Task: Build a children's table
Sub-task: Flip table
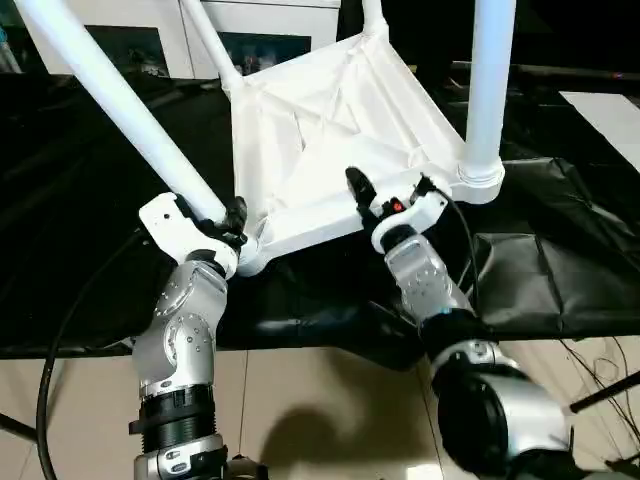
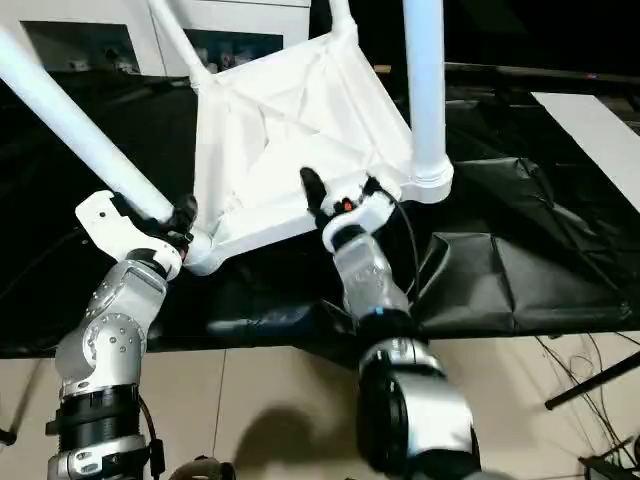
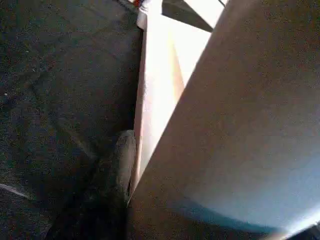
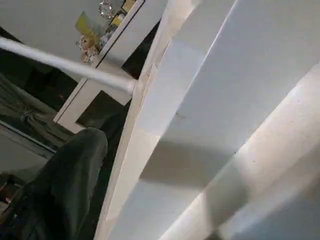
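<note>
The children's table lies upside down on black cloth, its white ribbed top (image 1: 330,110) facing up. Tapered white legs stand in its corner sockets: one at the near right (image 1: 490,80) and two at the far corners (image 1: 210,40) (image 1: 372,12). The near-left leg (image 1: 120,100) leans out to the left from its socket. My left gripper (image 1: 222,215) is shut on that leg just above the socket; one black finger (image 3: 122,160) presses on it. My right gripper (image 1: 390,190) stands open at the top's near rim, one finger (image 4: 65,185) beside the rim.
Black cloth (image 1: 540,270) covers the low platform and bunches in folds at the right. A flat white board (image 1: 610,115) lies at the far right. White cabinets (image 1: 270,20) stand behind. Cables (image 1: 600,370) trail over the tiled floor in front.
</note>
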{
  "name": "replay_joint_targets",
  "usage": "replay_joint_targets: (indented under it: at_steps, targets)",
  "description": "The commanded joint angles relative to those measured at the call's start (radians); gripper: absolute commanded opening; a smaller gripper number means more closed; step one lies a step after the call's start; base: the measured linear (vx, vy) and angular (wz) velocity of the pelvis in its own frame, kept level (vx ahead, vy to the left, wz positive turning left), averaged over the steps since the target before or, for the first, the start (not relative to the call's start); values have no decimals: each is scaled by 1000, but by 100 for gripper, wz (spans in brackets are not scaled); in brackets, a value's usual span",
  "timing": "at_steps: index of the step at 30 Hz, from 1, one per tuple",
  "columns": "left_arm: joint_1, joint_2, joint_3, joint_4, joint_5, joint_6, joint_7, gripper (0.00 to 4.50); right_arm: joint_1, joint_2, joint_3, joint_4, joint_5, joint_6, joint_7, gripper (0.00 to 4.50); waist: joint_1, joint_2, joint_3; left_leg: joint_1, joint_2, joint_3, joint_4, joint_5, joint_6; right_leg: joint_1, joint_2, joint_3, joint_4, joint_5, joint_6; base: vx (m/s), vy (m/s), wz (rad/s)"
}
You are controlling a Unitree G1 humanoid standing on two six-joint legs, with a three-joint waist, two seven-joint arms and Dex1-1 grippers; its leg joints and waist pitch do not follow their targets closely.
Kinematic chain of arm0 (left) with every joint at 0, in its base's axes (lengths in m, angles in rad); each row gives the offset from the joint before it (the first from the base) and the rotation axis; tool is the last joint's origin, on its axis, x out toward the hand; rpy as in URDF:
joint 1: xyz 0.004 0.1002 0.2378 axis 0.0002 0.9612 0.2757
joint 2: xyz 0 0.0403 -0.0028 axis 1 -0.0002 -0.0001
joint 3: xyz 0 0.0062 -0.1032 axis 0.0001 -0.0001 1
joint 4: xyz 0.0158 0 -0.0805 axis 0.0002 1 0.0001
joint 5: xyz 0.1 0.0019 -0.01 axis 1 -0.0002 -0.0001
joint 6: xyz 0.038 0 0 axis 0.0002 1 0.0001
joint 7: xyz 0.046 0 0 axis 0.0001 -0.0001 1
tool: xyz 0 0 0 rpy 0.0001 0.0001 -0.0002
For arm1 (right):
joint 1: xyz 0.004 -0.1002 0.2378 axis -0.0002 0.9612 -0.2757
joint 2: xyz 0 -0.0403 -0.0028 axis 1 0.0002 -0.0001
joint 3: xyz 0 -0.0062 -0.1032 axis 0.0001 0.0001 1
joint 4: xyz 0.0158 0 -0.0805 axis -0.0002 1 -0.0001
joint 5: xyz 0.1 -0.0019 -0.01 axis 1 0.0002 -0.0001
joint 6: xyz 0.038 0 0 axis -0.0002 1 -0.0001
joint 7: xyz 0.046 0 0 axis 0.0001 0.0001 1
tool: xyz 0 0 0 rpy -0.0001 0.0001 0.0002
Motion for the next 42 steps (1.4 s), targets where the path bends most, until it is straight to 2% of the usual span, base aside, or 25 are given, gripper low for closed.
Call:
replay_joint_targets:
  at_steps: [1,2,3,10,14,19,20,23,24,26,29,31,32,35,36,38,42]
  targets:
    - [23,-52,-12,1,-85,37,-10,256,-25,-7,1,26,-4,-7,-20,415,2,-11,-81,29,66,-23,-51,37,123,43,-91,42,-49,227,-246,0,0,0]
    - [23,-52,-8,-4,-85,38,-6,256,-39,-9,-9,50,-1,-13,-18,413,0,-21,-81,30,67,-22,-51,27,117,43,-90,42,-50,214,-243,0,0,0]
    - [22,-52,-7,-5,-85,38,-5,256,-42,-9,-12,55,0,-14,-17,396,2,-18,-81,30,67,-23,-52,21,113,43,-92,41,-50,203,-243,0,0,0]
    - [22,-49,-1,-19,-94,48,3,256,-85,-16,-47,130,-2,-56,8,342,2,-23,-82,32,68,-23,-52,15,104,41,-91,42,-48,219,-247,0,0,0]
    - [12,-44,4,-12,-94,50,3,256,-97,-21,-66,154,12,-69,6,304,3,-14,-83,33,68,-24,-51,18,101,42,-90,42,-46,244,-254,0,0,0]
    - [0,-39,1,6,-92,48,-7,256,-102,-32,-74,170,5,-81,5,262,3,-15,-84,33,68,-24,-50,14,99,44,-90,42,-46,257,-261,0,0,0]
    - [-1,-38,0,10,-91,48,-8,256,-102,-35,-78,177,-2,-86,6,256,3,-11,-84,33,69,-25,-51,9,96,44,-90,42,-46,252,-265,0,0,0]
    - [-7,-38,8,17,-81,37,11,256,-102,-40,-79,182,-10,-91,8,243,3,-11,-84,35,69,-24,-51,2,94,42,-90,42,-48,248,-268,0,0,0]
    - [-10,-30,9,21,-90,43,-2,291,-101,-43,-79,183,-12,-94,8,240,3,-10,-84,35,69,-25,-52,-3,90,43,-90,41,-48,241,-268,0,0,0]
    - [-11,-23,11,27,-87,41,-6,325,-103,-50,-83,188,-13,-100,6,234,3,-9,-83,36,70,-25,-52,-8,87,42,-90,42,-49,235,-267,0,0,0]
    - [-17,-12,21,33,-82,24,-4,335,-106,-56,-87,193,-15,-106,1,232,6,-8,-83,38,68,-23,-53,-28,76,41,-90,42,-51,216,-269,0,0,0]
    - [-26,-1,38,38,-85,-2,-8,367,-109,-63,-85,192,-22,-119,-7,231,7,-7,-82,38,71,-24,-56,-44,66,41,-91,41,-53,195,-263,0,0,0]
    - [-26,-1,38,38,-85,-2,-8,370,-109,-63,-85,192,-22,-119,-7,231,7,-7,-82,38,71,-24,-56,-44,66,41,-91,41,-53,195,-263,0,0,0]
    - [-48,36,129,42,-145,-86,-11,370,-118,-93,-92,187,-35,-140,-21,230,8,-10,-80,40,69,-23,-60,-69,50,38,-91,41,-57,157,-255,0,0,0]
    - [-51,41,139,41,-151,-94,-10,370,-118,-97,-91,186,-38,-142,-21,230,8,-10,-80,40,69,-23,-60,-69,50,38,-91,41,-57,157,-255,0,0,0]
    - [-70,91,215,32,-227,-119,-30,370,-117,-134,-91,185,-49,-150,-32,229,8,-12,-79,39,69,-23,-63,-89,32,37,-92,41,-59,119,-244,0,0,0]
    - [-78,127,265,25,-283,-121,-43,370,-111,-171,-96,189,-58,-160,-48,224,8,-7,-80,40,68,-22,-63,-86,21,34,-89,41,-57,125,-238,0,0,0]
